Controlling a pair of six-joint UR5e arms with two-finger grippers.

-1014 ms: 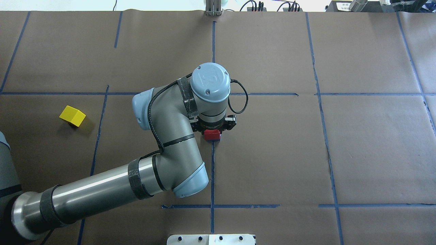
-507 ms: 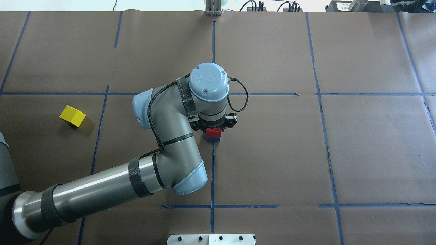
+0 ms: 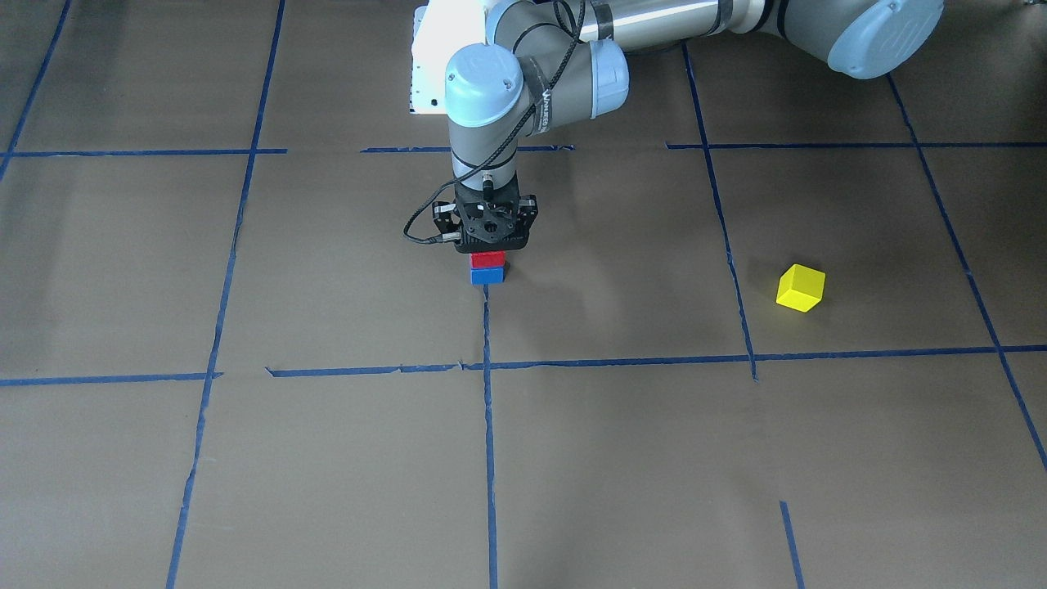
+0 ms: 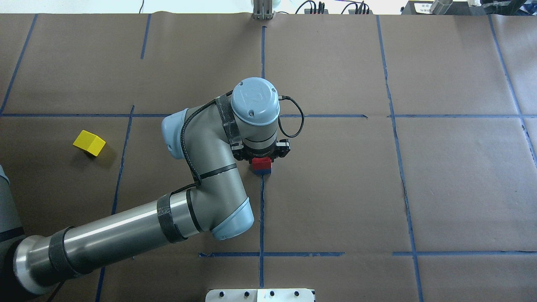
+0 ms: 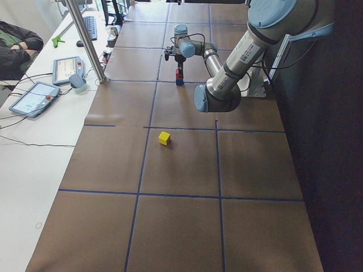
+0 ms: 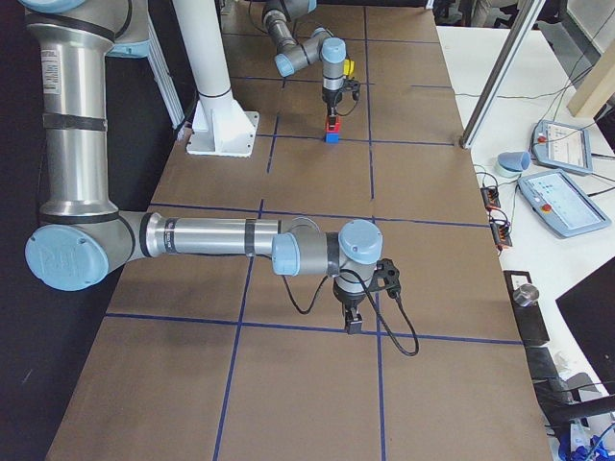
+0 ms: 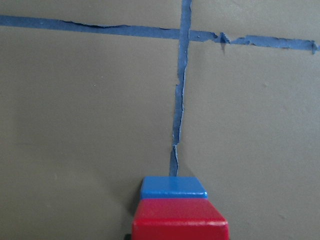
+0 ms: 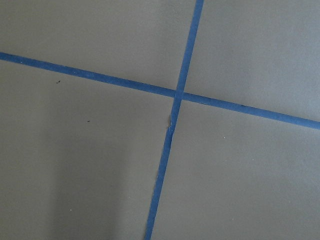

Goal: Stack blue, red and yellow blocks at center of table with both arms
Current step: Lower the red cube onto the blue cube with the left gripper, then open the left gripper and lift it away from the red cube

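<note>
At the table's point(image 3: 613, 458) middle, the red block point(image 3: 487, 260) rests squarely on the blue block point(image 3: 487, 276), on a tape line. My left gripper point(image 3: 488, 247) points straight down onto the red block and is shut on it, its body hiding the fingers. The left wrist view shows the red block point(image 7: 179, 222) close at the bottom edge, with the blue block point(image 7: 173, 187) under it. The yellow block point(image 4: 89, 142) lies alone, far out on my left side. My right gripper point(image 6: 353, 322) hangs low over a tape crossing far on my right; I cannot tell whether it is open or shut.
The white pedestal base point(image 4: 260, 295) stands at the near table edge behind the stack. My left forearm point(image 4: 113, 237) reaches over the near-left squares. A metal post point(image 5: 88, 42), control tablets point(image 5: 33, 97) and a person's sleeve point(image 5: 17, 48) are at the far side bench.
The red block has come down from just above the blue block to rest on it. My left wrist has shifted slightly leftward. The yellow block has stayed put.
</note>
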